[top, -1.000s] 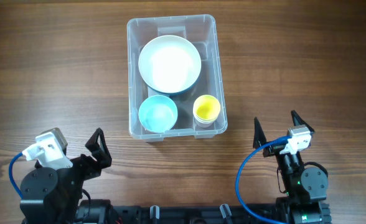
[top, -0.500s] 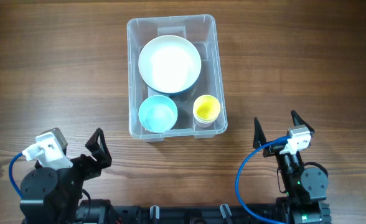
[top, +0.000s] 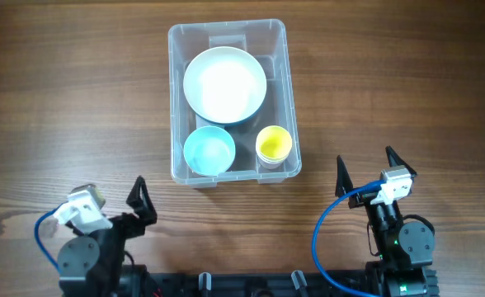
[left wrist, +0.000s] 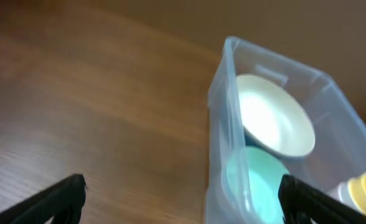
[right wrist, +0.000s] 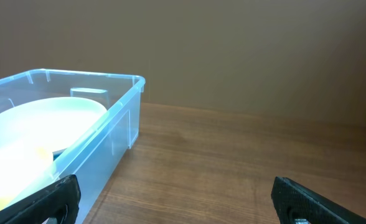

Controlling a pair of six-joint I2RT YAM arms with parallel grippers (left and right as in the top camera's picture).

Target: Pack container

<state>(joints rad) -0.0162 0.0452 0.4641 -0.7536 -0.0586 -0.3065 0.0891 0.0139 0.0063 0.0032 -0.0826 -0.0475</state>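
Note:
The clear plastic container (top: 176, 99) stands at the table's middle. Inside it sit a white bowl (top: 224, 84), a light blue bowl (top: 209, 152) and a yellow cup (top: 273, 144). The container also shows in the left wrist view (left wrist: 223, 118) and the right wrist view (right wrist: 117, 127). My left gripper (top: 115, 198) is open and empty near the front edge, left of the container; its jaws (left wrist: 183, 196) frame bare table and the container's near corner. My right gripper (top: 364, 169) is open and empty at the front right, with bare table between its jaws (right wrist: 173, 202).
The wooden table (top: 391, 74) surrounds the container on all sides. Blue cables (top: 321, 235) loop beside each arm base at the front edge.
My left arm has tilted and moved down near the front edge. The left wrist view is blurred by this motion. The right arm and the container have not moved.

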